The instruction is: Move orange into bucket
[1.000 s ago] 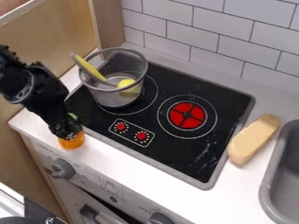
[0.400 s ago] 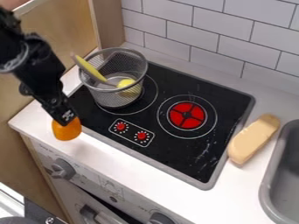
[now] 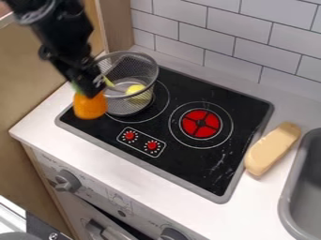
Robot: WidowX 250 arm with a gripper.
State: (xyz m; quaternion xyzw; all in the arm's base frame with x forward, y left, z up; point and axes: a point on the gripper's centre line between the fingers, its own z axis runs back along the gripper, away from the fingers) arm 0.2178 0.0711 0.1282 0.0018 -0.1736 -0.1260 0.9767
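Note:
The black gripper [image 3: 87, 88] hangs at the left, in front of the mesh bucket's left side, shut on the orange [image 3: 89, 106]. A bit of green shows at the top of the orange, which is held above the stove's left corner. The grey wire-mesh bucket [image 3: 138, 70] stands upright on the back left burner. A yellow round item [image 3: 134, 89] lies inside it, and a yellow-handled utensil [image 3: 108, 82] leans in it, partly hidden behind the gripper.
The black stove top [image 3: 182, 175] has a red burner [image 3: 201, 123] at its centre right. A tan oblong item [image 3: 272, 148] lies on the white counter [image 3: 156, 187] beside a grey sink [image 3: 287, 197]. Tiled wall runs behind; a wooden panel stands at the left.
The gripper has lifted the orange from the counter's left front area and carried it up and to the right, close to the bucket.

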